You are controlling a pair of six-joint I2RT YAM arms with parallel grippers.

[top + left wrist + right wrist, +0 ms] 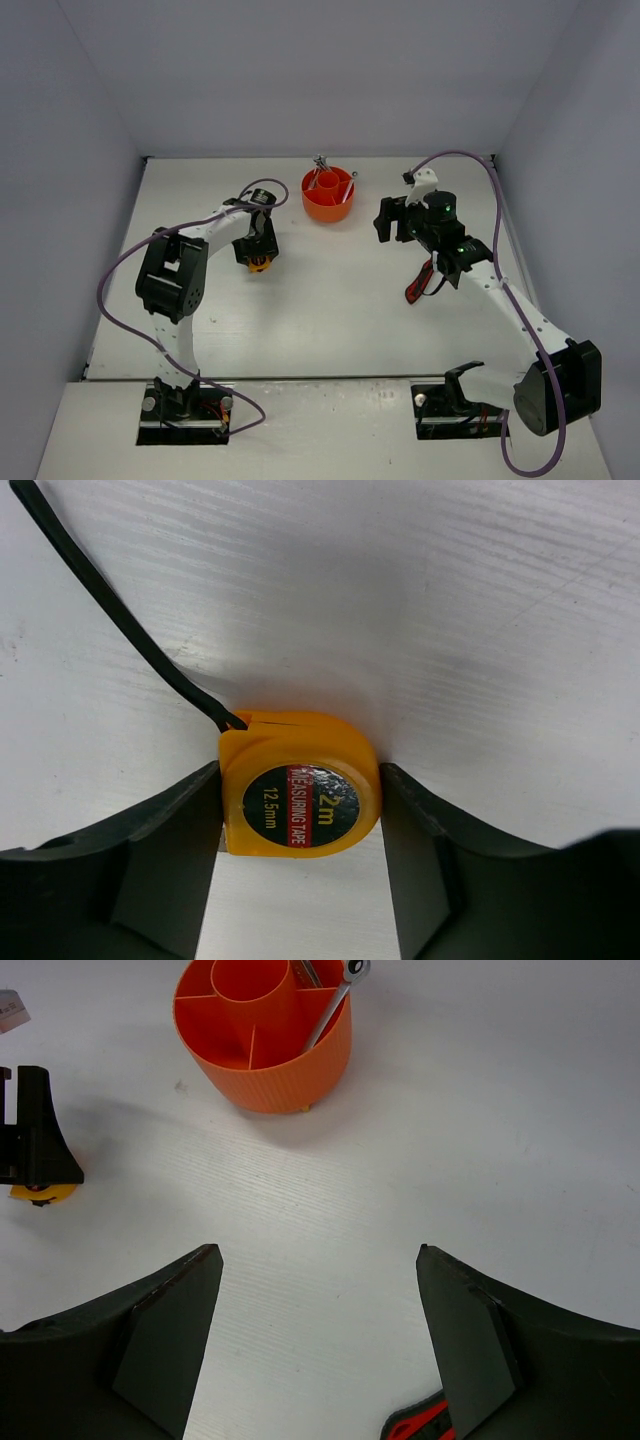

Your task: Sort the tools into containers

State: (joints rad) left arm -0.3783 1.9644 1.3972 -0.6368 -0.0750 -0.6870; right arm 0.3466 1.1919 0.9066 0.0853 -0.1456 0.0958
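Note:
The yellow-black tape measure (310, 795) lies flat on the white table, and my left gripper (300, 770) is shut on it, one finger against each side. Its black wrist strap (120, 610) trails away to the upper left. From above, that gripper (259, 258) stands left of the orange tub (328, 195). The divided tub (262, 1040) holds a silver wrench (335, 1000) leaning in one compartment, and more tool ends stick out at its far rim (320, 165). My right gripper (318, 1260) hangs open over bare table. The red-black utility knife (420, 1425) lies by its right finger.
Grey walls close the table in at the back and on both sides. A purple cable loops over each arm. The knife (418, 285) lies left of the right forearm. The left gripper and tape measure (40, 1193) show at the left edge of the right wrist view.

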